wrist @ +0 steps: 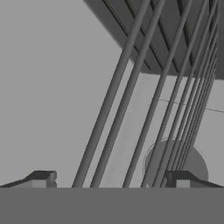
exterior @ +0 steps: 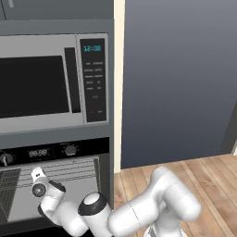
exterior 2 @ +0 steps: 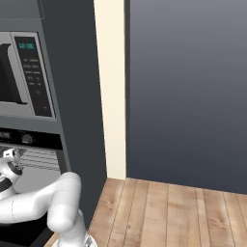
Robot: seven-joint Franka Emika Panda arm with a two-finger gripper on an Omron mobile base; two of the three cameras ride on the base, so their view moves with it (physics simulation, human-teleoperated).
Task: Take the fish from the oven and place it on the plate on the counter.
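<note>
The arm reaches into the open oven, its wrist up against the wire racks. In the hand view the end effector stands wide with nothing between its tips, and the rack bars run diagonally close in front of it, with a grey round shape on the wall behind. The fish cannot be seen in any of the pictures, so where it lies in the oven cannot be told; likely it sits further in or lower on a rack.

To do this step well, the hand should probably tilt or drop until the fish comes into its view, keep the tips clear of the bars, then line up across the fish's slender body before closing.

The microwave above shows "12:00" on its display. The oven's own small display is too blurred to read, as is the keypad lettering.
</note>
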